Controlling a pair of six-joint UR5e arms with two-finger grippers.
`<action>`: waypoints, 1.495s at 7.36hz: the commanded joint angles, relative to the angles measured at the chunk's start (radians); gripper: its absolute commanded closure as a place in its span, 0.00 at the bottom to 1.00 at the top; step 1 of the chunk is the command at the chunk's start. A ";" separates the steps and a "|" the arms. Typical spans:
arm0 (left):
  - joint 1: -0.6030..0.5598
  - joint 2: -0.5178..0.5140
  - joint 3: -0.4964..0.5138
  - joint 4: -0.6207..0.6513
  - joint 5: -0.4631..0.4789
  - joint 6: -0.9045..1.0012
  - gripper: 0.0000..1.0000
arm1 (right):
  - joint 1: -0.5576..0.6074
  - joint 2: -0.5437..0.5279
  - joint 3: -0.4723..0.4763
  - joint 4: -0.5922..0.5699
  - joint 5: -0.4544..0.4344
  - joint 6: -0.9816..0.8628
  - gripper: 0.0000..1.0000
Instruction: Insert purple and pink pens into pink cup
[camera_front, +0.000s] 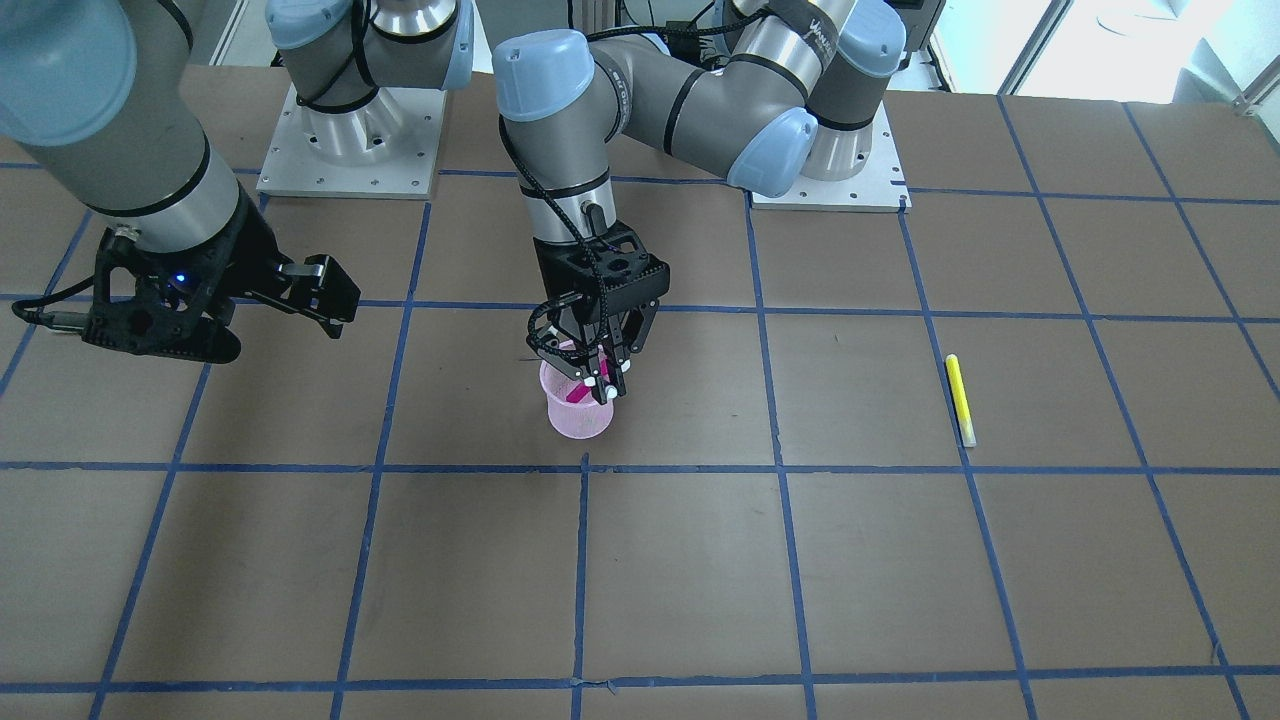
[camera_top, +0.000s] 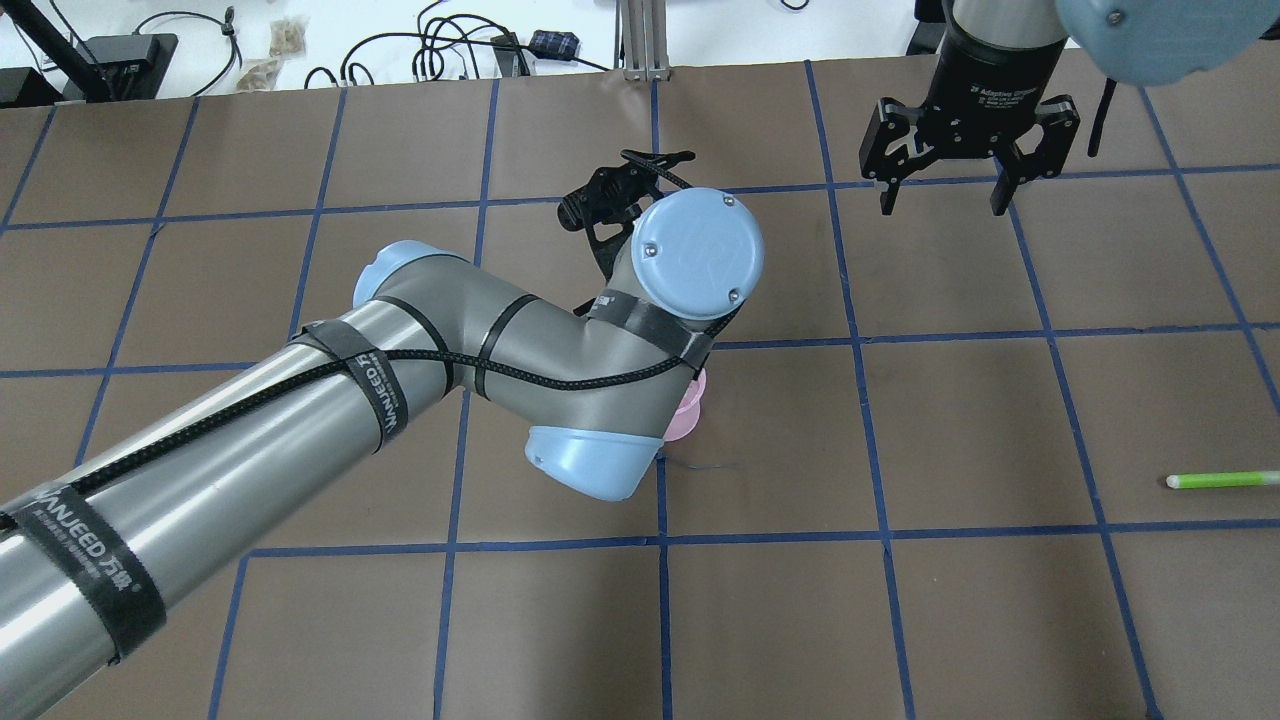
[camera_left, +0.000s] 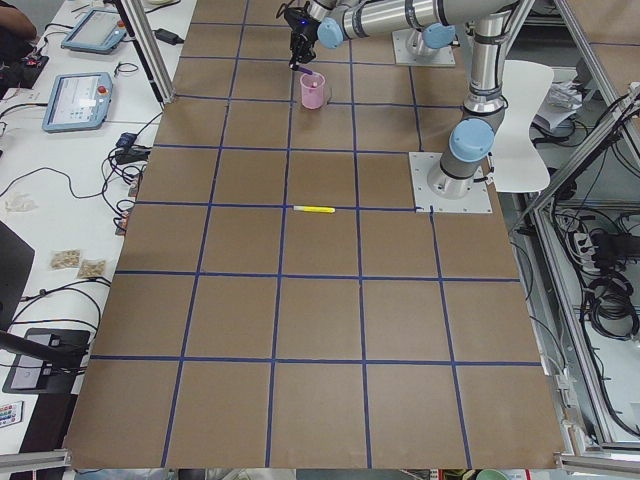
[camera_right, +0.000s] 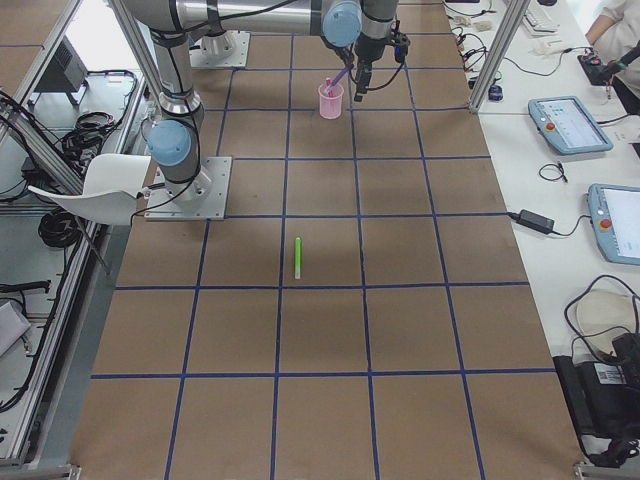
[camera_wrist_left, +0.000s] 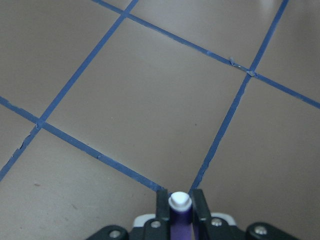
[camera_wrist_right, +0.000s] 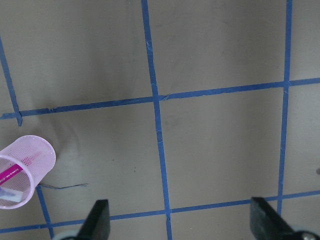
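Note:
The pink mesh cup (camera_front: 578, 412) stands near the table's middle and shows partly under my left arm in the overhead view (camera_top: 688, 412). A pink pen (camera_front: 577, 395) leans inside it, as the right wrist view (camera_wrist_right: 17, 169) also shows. My left gripper (camera_front: 602, 383) is directly over the cup's rim, shut on the purple pen (camera_wrist_left: 180, 219), which points down into the cup (camera_right: 330, 100). The purple pen's white tip shows between the fingers. My right gripper (camera_top: 940, 195) is open and empty, held above the table well away from the cup.
A yellow-green highlighter (camera_front: 960, 400) lies flat on the table on my right side, far from the cup, and shows in the overhead view (camera_top: 1222, 481). The brown table has a blue tape grid. The arm bases (camera_front: 350, 150) stand at the table's robot side.

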 joint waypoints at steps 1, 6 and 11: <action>-0.004 -0.016 -0.007 0.001 0.028 -0.006 1.00 | -0.004 -0.002 0.000 -0.001 0.008 -0.007 0.00; -0.023 -0.051 -0.006 0.004 0.032 -0.008 0.51 | -0.009 -0.021 0.000 -0.151 0.008 -0.023 0.00; -0.006 0.004 0.034 -0.008 0.003 0.169 0.00 | -0.006 -0.026 0.000 -0.159 0.005 -0.034 0.00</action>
